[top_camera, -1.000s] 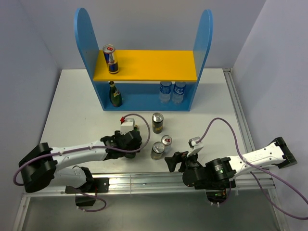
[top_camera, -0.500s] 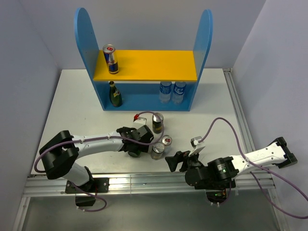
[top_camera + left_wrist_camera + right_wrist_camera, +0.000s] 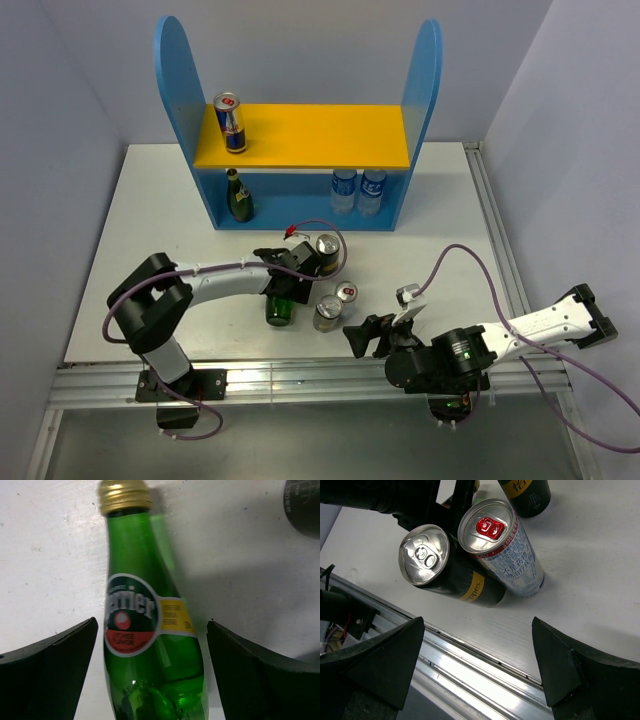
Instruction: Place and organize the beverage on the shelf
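Shelf, partly stocked: you can count four drinks on it and four on the table in front of it, so judge the task about half done.

Left gripper: jaws wide apart, one finger on either side of the fallen green bottle, neither seen touching it. Nothing is held.

Right gripper: jaws likewise apart and empty. It hovers well in front of the shelf, facing the cans nearest the table's front edge.

Bottles: the upright green bottle stands at the left end of the shelf's lower level. The fallen one lies on its side in front of the shelf, and you have yet to pick it up and stand it inside.

Dark cans: the farther dark can stands just in front of the shelf, and the nearer dark can stands farther out. Neither is shelved.

Small drinks: the blue-silver can stands at the left end of the shelf's yellow board. Two blue-and-white drinks stand side by side at the right of the lower level. The silver slim can waits in front of the shelf, just beside the nearer dark can.
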Robot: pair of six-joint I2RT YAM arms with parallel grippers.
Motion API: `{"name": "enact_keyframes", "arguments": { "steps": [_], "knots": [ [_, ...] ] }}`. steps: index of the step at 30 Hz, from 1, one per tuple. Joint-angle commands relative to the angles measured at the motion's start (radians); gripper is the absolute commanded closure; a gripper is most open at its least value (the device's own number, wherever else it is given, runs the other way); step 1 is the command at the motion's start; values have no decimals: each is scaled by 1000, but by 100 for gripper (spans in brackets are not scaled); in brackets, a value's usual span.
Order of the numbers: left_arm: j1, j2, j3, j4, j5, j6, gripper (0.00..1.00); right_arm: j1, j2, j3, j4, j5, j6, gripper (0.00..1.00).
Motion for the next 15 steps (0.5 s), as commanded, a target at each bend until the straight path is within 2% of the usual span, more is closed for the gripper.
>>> {"name": "enact_keyframes", "arguments": {
  "steps": [1, 8, 9, 11, 15],
  "knots": [
    [8, 25, 38, 6, 22, 31, 4, 11, -5, 5, -11, 57, 31, 5],
    [11, 17, 1, 18, 45, -8, 11, 14, -4, 5, -13, 59, 33, 5],
    [12, 14, -9, 18, 49, -9, 20, 14, -4, 5, -14, 59, 33, 5],
    [12, 17, -11, 16, 57, -20, 31, 15, -4, 5, -13, 59, 33, 5],
    [11, 13, -28, 29, 75, -17, 43, 14, -4, 5, -13, 60, 33, 5]
  ]
}}
